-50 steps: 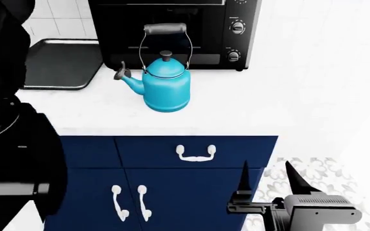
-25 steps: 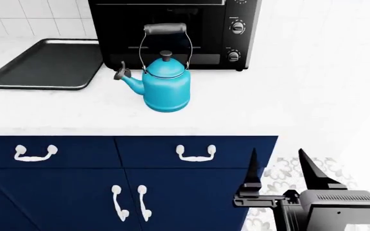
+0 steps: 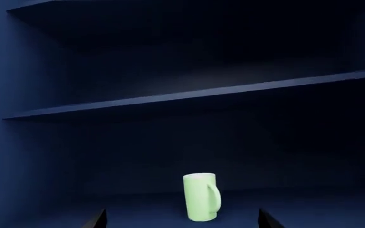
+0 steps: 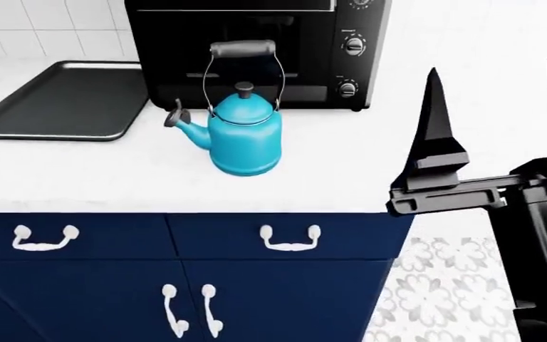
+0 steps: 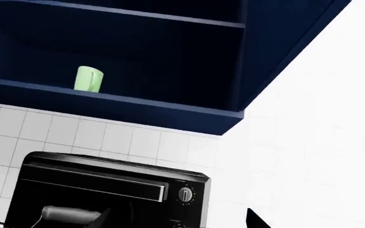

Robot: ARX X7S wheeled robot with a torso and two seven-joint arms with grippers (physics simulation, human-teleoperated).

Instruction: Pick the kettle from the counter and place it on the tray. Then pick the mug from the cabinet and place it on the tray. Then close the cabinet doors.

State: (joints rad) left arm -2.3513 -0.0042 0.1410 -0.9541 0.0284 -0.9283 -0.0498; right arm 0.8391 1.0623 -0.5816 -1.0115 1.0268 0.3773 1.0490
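Observation:
The bright blue kettle stands upright on the white counter, in front of the black oven. The dark grey tray lies on the counter at the far left, apart from the kettle. My right gripper is open and empty, raised at counter height to the right of the kettle. The pale green mug stands on the bottom shelf of the open blue cabinet. My left gripper is open in front of the mug, not touching it. The mug also shows in the right wrist view.
A black toaster oven stands right behind the kettle, and its knobs face me. Blue lower cabinets with white handles are below the counter. A patterned floor is at the right. An open cabinet door juts out beside the shelves.
My right gripper has risen from below the counter's edge to counter height at the right. The left arm has left the head view, uncovering the tray.

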